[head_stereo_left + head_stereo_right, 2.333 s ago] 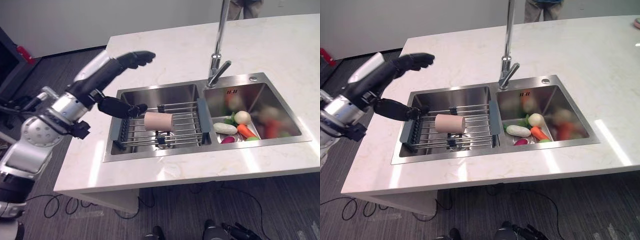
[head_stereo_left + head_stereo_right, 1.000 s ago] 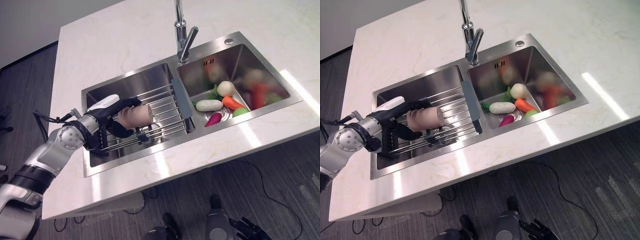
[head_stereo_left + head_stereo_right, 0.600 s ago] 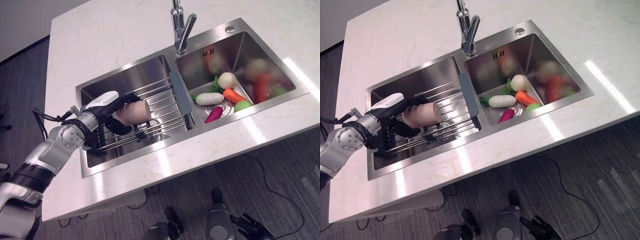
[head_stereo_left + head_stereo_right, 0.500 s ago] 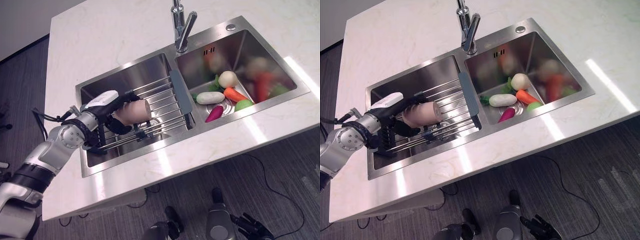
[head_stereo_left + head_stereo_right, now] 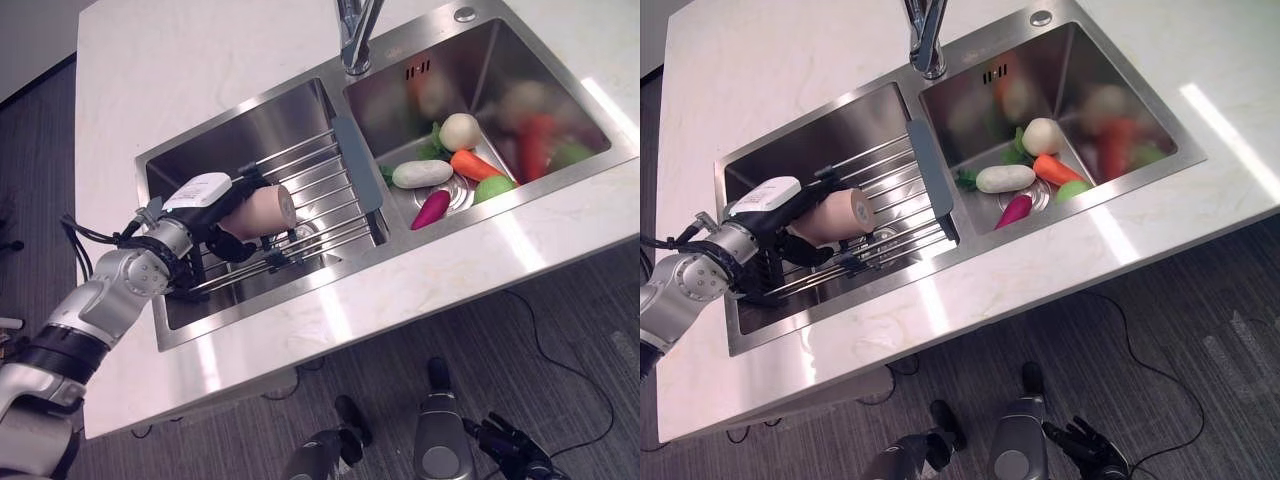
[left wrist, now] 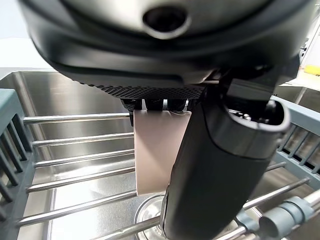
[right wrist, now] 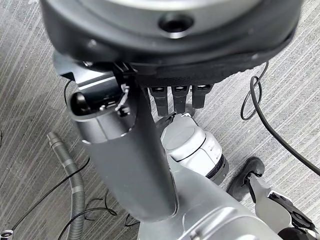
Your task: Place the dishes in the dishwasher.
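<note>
Fingers and thumb of the left hand [image 5: 205, 205] are open round the pink cup [image 5: 258, 211], which 2.3 s ago lay free on the rack while the hand hovered open above the counter. Since 0.5 s ago the hand looks the same; the whole view has shifted, so the camera moved.

The cup lies on its side on the wire drying rack [image 5: 322, 205] that spans the left sink basin [image 5: 240, 130], its long axis running along the rack bars, base toward the grey end rail [image 5: 358, 178] and the faucet [image 5: 352, 30]. Bare bars lie between the base and that rail. The right basin [image 5: 1110, 75] holds vegetables [image 5: 1025, 165]. The white counter [image 5: 780, 60] runs wide beyond the sink rim.

The right hand [image 7: 177, 97] hangs over the grey floor, fingers open, holding nothing.
</note>
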Controlling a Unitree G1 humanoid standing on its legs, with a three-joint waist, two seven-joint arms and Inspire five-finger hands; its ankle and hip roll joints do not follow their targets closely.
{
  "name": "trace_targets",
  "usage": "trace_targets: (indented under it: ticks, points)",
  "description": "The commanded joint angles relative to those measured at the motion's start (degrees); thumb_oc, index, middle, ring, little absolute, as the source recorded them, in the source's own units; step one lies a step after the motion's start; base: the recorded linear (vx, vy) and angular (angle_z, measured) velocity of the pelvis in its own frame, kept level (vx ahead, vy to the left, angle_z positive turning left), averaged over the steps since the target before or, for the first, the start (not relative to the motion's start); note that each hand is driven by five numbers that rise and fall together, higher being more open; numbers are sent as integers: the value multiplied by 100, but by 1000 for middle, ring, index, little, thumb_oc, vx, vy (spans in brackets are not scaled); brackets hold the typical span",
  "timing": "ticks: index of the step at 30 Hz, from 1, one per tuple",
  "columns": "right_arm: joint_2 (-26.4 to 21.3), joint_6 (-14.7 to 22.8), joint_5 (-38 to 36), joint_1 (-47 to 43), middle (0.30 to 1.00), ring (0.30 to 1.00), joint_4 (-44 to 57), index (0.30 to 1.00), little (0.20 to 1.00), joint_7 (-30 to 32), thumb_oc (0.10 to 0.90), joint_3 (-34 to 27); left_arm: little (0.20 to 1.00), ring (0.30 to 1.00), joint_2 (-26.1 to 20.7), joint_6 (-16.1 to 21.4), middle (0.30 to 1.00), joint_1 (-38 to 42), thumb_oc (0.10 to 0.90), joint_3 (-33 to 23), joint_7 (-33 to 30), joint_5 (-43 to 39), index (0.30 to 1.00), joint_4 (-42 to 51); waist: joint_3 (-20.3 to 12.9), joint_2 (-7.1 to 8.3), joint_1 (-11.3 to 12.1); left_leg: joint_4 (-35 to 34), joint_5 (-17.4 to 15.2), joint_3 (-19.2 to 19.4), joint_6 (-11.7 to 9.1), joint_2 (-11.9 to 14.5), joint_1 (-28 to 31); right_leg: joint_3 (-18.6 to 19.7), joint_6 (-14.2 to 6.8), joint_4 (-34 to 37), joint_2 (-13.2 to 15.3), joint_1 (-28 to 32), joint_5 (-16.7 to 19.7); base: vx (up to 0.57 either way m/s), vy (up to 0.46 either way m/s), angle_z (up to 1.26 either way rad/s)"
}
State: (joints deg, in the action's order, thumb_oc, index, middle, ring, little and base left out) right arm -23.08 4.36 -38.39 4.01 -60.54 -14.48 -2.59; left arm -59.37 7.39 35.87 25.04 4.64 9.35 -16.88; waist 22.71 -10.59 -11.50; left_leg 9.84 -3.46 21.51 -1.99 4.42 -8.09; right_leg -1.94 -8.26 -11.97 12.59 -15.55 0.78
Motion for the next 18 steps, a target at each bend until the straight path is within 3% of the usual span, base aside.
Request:
trace_targets:
  ticks: [1,5,6,7,8,18]
  points:
    - [-69,78,-117,222,900,900,312,900,900,-58,800,25,900,900,-160,13,900,367,800,-381,-222,-57,900,-86,-196,101,-105,735,-690,-725,-190,79,-514,16,-466,-521,245,-44,-637,0,0,0]
    - [-84,86,-120,194,900,900,349,900,900,-100,800,19,900,900,-156,-2,900,448,800,-344,-200,-114,900,-91,-94,118,-110,735,-672,-723,-189,80,-582,11,-466,-521,247,-115,-609,-16,-1,0]
    - [-80,96,-119,188,900,900,349,900,900,-110,800,23,648,648,-142,-9,648,456,632,-327,-201,-86,648,-88,-74,121,-113,735,-670,-723,-189,81,-592,10,-466,-521,247,-124,-606,0,0,0]
    - [-80,99,-120,187,900,900,350,900,900,-111,800,24,648,648,-139,-12,648,464,632,-322,-200,-80,648,-90,-71,122,-113,735,-668,-723,-189,81,-595,9,-466,-521,247,-127,-604,0,0,0]
    - [-82,110,-121,176,900,900,379,900,900,-116,800,45,300,300,-126,-39,300,527,400,-251,-134,-10,300,-98,-37,129,-125,735,-658,-722,-192,86,-616,8,-468,-521,246,-151,-590,0,0,0]
    - [-86,122,-84,131,900,900,355,900,900,-101,800,56,300,300,-81,18,300,599,400,-184,151,-276,300,11,-24,135,-108,735,-640,-705,-198,110,-603,-57,-457,-521,249,-132,-579,0,0,0]
